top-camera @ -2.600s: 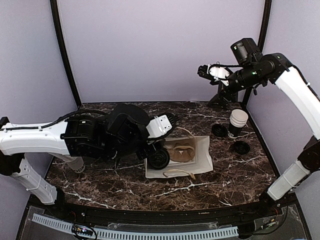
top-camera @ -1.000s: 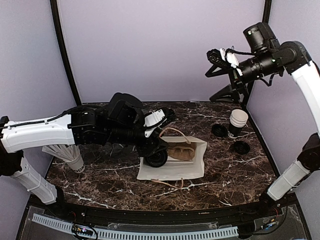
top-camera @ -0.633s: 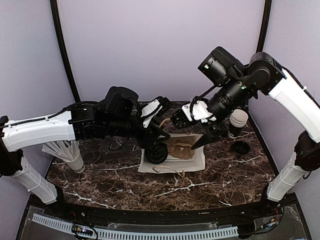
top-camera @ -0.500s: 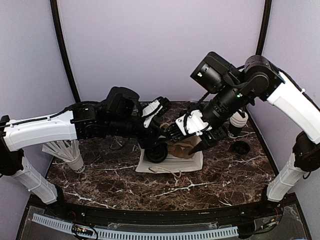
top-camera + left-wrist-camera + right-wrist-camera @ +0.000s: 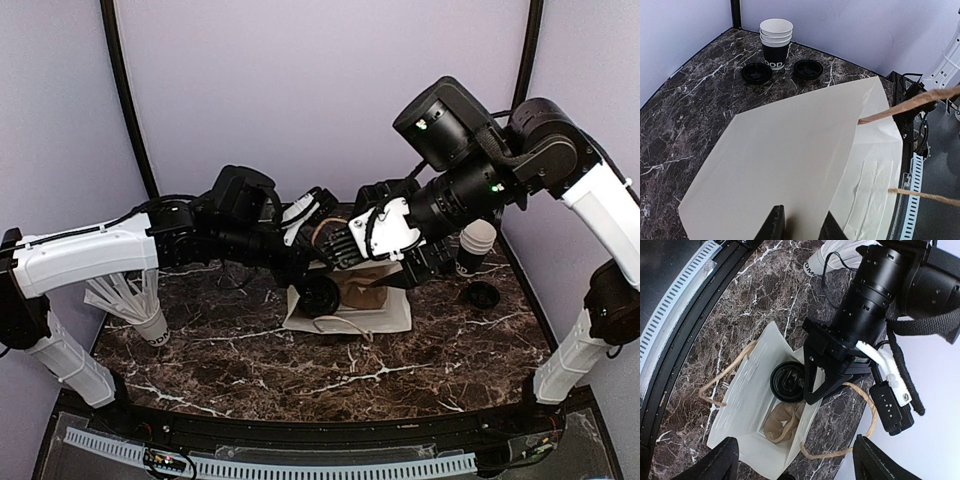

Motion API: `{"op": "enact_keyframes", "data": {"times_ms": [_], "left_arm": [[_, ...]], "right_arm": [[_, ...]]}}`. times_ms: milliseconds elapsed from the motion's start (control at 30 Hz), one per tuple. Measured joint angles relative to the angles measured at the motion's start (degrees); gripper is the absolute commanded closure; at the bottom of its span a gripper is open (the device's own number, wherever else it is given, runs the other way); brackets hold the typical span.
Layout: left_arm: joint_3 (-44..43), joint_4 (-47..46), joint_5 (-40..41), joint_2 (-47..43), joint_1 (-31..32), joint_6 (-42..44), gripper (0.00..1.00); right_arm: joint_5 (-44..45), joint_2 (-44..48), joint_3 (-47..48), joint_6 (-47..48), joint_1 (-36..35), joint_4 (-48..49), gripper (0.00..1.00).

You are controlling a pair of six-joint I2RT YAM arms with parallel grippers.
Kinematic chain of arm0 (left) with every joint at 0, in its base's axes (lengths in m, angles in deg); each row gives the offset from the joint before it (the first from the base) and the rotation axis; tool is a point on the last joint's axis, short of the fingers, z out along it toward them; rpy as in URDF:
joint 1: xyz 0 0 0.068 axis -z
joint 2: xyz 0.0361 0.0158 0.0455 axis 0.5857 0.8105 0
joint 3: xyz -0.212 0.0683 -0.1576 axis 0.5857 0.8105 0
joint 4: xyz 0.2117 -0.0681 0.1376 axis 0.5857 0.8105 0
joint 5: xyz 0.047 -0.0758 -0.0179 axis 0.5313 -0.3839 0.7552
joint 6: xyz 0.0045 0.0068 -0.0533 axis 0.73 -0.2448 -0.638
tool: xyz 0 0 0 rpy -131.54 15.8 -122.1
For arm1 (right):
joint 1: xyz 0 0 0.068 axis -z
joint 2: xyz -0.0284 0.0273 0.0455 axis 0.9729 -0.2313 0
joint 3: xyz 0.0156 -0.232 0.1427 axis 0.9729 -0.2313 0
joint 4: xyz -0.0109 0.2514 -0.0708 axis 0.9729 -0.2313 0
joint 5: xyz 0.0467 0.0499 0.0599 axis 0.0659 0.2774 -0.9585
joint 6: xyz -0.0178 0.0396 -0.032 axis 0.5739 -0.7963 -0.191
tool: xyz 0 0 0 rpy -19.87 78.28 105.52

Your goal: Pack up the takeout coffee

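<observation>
Inside the bag [image 5: 746, 401], a lidded cup [image 5: 788, 382] sits at frame centre, just above the right tool [image 5: 800, 464], its fingers spread wide. The left tool [image 5: 802, 227] is closing on the bag's wall.

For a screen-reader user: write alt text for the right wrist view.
Looking down into an open cream paper bag holding a black-lidded cup and a tan pulp tray, its wall between the left hand's still-open fingers. The bag sits on a dark marble table, and the right hand, open, frames the bottom edge.
</observation>
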Motion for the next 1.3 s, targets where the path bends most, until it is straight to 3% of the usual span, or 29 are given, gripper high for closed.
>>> {"op": "enact_keyframes", "data": {"times_ms": [233, 600, 733, 833, 1100, 1300], "left_arm": [[-1.3, 2.2, -2.7, 1.2, -0.4, 0.1, 0.81], [-2.7, 4.2, -6.4, 2.1, -0.5, -0.9, 0.89], [-4.7, 5.1, -7.4, 3.7, -0.9, -1.0, 0.9], [-6.1, 5.8, -8.2, 4.9, -1.2, -1.5, 0.91], [-9.0, 8.2, -11.1, 6.7, -2.7, -3.3, 0.92], [-9.2, 9.2, -13.5, 7.1, -4.0, -5.4, 0.92]], "right_arm": [[4.2, 0.2, -7.8, 1.1, -5.4, 3.3, 0.52], [12.2, -2.1, -21.1, 4.3, -5.6, 11.3, 0.58], [12.9, -2.3, -23.7, 5.6, -5.6, 13.0, 0.56], [13.3, -2.5, -26.0, 6.6, -5.6, 15.1, 0.44], [14.7, -4.6, -32.1, 8.9, -3.2, 22.3, 0.25], [16.0, -5.2, -35.5, 9.4, -1.5, 27.9, 0.21]]}}
